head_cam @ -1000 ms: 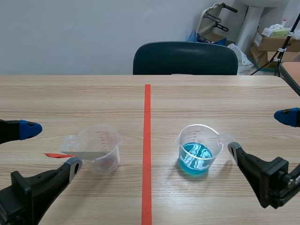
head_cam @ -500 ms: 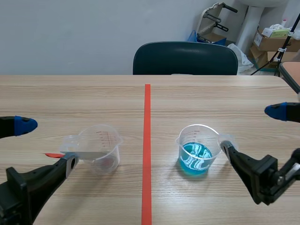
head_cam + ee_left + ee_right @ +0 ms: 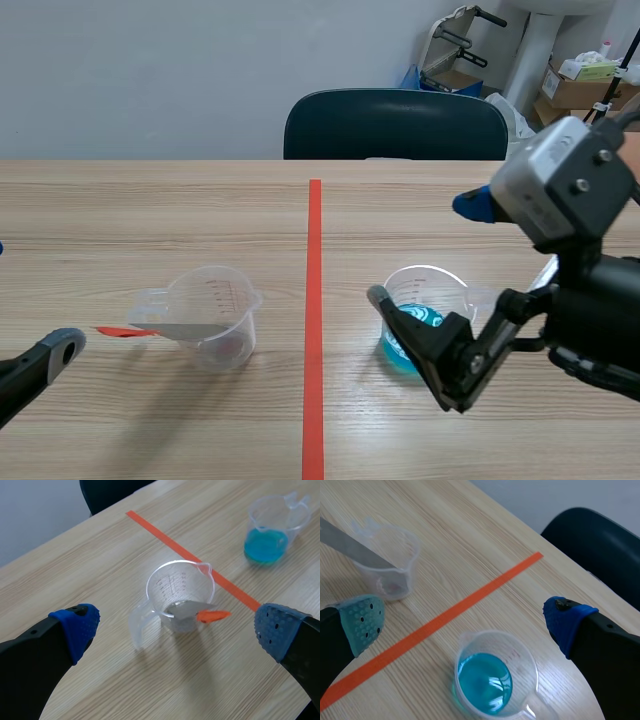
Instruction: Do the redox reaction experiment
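clear plastic cup (image 3: 180,587) stands on the wooden table (image 3: 100,550), just ahead of the left claw (image 3: 175,626), whose fingers are spread wide and grip nothing. grey strip (image 3: 190,607) with an orange end leans in it. right of the tape line (image 3: 313,330), the cup of blue liquid (image 3: 495,675) sits below the right claw's (image 3: 465,620) parted fingers, ungripped.
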You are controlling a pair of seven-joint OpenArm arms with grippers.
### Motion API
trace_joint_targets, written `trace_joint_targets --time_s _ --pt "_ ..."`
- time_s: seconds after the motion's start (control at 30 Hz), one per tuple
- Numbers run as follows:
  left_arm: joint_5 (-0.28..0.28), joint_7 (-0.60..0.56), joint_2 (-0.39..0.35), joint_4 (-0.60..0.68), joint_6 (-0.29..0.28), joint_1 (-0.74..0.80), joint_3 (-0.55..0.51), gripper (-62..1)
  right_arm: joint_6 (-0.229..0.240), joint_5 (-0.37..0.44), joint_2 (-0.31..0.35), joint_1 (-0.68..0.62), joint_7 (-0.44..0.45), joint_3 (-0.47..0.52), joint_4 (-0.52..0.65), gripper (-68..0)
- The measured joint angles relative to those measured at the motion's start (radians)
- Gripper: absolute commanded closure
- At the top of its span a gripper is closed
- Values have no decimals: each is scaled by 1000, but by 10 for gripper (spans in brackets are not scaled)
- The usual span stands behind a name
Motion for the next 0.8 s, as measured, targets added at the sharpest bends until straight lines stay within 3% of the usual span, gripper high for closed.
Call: trace_joint_targets --time_s 0.17,0.4,0.6,0.8 --pt "0 -16 -30 -23 -2 18 -63 -623 0 0 0 106 -62 -137 0 -679" --pt "0 -172 -102 -169 -16 54 -122 -623 0 0 0 254 -115 -358 -5 -679" --pt "1 -384 -182 -323 -48 112 -182 -623 0 0 -5 385 -111 -537 -109 -679" --pt "4 -583 -253 -454 -75 153 -212 -623 -1 -3 -65 473 -71 -666 -227 -679"
